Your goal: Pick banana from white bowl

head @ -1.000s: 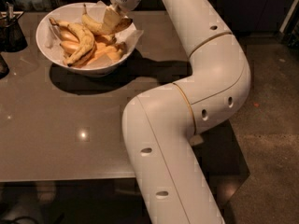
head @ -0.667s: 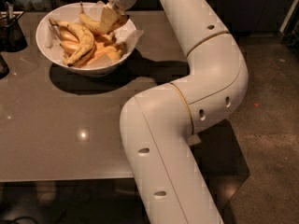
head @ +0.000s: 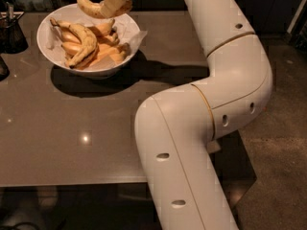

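The white bowl (head: 53,51) stands at the far left of the table. My gripper (head: 116,1) is above the bowl's far right side, shut on the banana (head: 91,8). The banana is yellow with brown speckles and hangs clear of the bowl, its stem pointing up to the left. In the bowl lie a shorter, sharply bent speckled banana (head: 82,41) and several smooth pale orange-yellow pieces (head: 103,51).
A small dark wire container (head: 12,32) stands left of the bowl at the table's far left edge. My large white arm (head: 211,95) bends over the right part of the brown table (head: 72,128). The floor lies to the right.
My gripper has risen from inside the bowl with the banana in it. The banana now hangs above the bowl's rim.
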Robot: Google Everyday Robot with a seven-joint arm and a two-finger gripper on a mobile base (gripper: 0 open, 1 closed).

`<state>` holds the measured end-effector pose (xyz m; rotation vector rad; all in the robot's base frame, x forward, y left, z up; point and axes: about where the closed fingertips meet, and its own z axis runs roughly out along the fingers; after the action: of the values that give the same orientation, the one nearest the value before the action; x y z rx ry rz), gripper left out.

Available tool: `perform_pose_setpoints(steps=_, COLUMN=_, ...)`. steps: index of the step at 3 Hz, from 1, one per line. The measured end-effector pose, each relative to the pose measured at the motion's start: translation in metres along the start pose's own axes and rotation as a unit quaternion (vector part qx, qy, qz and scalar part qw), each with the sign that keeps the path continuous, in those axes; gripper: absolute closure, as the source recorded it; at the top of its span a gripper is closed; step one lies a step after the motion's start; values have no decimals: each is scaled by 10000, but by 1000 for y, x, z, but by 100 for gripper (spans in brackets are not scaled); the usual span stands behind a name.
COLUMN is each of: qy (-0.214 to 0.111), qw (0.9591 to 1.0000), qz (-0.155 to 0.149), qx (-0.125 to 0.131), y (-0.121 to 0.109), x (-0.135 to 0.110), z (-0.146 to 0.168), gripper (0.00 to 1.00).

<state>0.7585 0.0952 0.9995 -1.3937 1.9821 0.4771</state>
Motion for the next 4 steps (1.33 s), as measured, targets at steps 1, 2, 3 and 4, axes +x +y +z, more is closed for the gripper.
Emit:
perform_pose_setpoints(steps=1, qy=-5, qw=10000, qz=0, qx=-4, y=0, x=0, z=0, gripper=100)
perform_pose_setpoints(steps=2, qy=-91, qw=9999, qz=-21, qx=-71, y=4, x=-4, z=-3, gripper=100)
perform_pose_setpoints(steps=3, qy=-218, qw=9987, qz=308, qx=-352, y=23, x=-9, z=-25, gripper=100)
perform_pose_setpoints(steps=4, qy=-294, qw=9955, qz=697, qx=-564, y=42, x=-14, z=-51, gripper=100)
